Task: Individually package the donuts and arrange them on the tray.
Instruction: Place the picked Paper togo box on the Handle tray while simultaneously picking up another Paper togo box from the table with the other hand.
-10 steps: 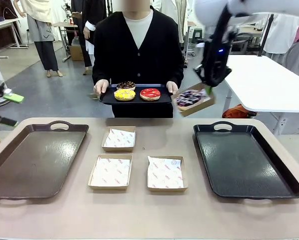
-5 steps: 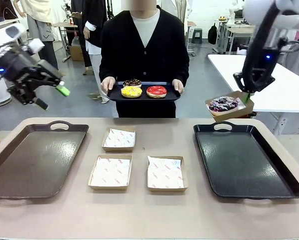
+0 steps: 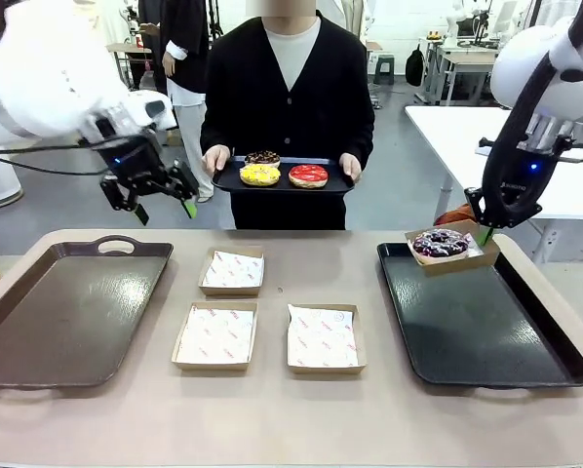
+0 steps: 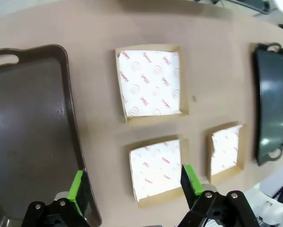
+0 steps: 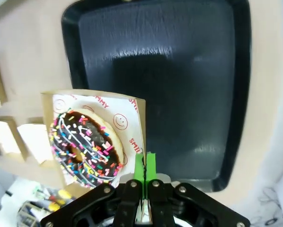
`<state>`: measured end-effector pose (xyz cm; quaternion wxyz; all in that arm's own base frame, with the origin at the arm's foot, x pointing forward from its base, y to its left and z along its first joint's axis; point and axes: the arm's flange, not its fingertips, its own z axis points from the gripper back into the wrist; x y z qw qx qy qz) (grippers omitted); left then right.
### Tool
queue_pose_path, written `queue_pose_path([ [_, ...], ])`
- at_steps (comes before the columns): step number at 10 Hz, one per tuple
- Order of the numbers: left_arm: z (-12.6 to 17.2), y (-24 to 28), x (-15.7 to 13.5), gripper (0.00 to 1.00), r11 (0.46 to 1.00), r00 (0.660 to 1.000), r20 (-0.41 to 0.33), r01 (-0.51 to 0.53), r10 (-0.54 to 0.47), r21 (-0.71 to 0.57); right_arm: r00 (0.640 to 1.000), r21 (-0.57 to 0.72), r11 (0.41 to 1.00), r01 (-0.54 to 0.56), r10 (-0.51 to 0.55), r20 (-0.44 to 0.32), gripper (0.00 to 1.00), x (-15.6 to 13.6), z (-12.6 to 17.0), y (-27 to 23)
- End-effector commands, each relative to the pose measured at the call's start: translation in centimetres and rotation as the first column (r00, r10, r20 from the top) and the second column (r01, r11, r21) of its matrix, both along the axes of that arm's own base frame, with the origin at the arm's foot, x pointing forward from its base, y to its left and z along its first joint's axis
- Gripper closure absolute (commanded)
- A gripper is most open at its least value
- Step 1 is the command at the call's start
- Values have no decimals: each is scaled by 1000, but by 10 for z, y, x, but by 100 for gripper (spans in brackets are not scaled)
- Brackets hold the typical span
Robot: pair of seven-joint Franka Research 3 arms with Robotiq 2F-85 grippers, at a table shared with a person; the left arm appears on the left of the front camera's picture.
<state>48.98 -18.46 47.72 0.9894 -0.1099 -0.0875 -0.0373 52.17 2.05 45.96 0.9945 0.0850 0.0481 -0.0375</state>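
My right gripper [image 3: 485,232] is shut on the rim of a cardboard box [image 3: 454,259] that holds the dark sprinkled donut [image 3: 440,242]. The box hangs just over the far left corner of the black tray [image 3: 486,322]. In the right wrist view the sprinkled donut [image 5: 84,146] lies on the box's printed paper, with my right gripper [image 5: 145,170] pinching the box wall above the black tray [image 5: 179,71]. My left gripper [image 3: 165,209] is open and holds nothing, high above the table's left half. The person holds a small dark tray [image 3: 235,185] with the chocolate donut [image 3: 263,157], yellow donut [image 3: 259,175] and red donut [image 3: 308,175].
Three empty paper-lined boxes [image 3: 233,270] [image 3: 215,334] [image 3: 323,338] sit mid-table. A brown tray [image 3: 67,312] lies at the left. The left wrist view looks down between my open left gripper [image 4: 134,187] onto a paper-lined box [image 4: 155,170] and the brown tray [image 4: 28,132].
My left arm has swung in from the left toward the middle, still open. My right arm has carried the boxed sprinkled donut rightward and down toward the black tray's far corner.
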Motion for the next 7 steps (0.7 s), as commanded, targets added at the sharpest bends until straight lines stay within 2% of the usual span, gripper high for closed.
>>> queue_pose_path([
  [1, -16, -20, 25, 0, 997, 1000, -9, -8, 9, 77, 1000, -13, 1000, -2, 2, 8, 99, 3, 15, 2],
  [4, -57, -36, 54, 0, 997, 997, -71, 19, -14, 69, 1000, -13, 1000, -2, 2, 8, 99, 3, 15, 2],
  [7, -89, -45, 69, 0, 995, 996, -86, 20, -12, 97, 1000, -13, 1000, -2, 2, 8, 99, 3, 15, 2],
])
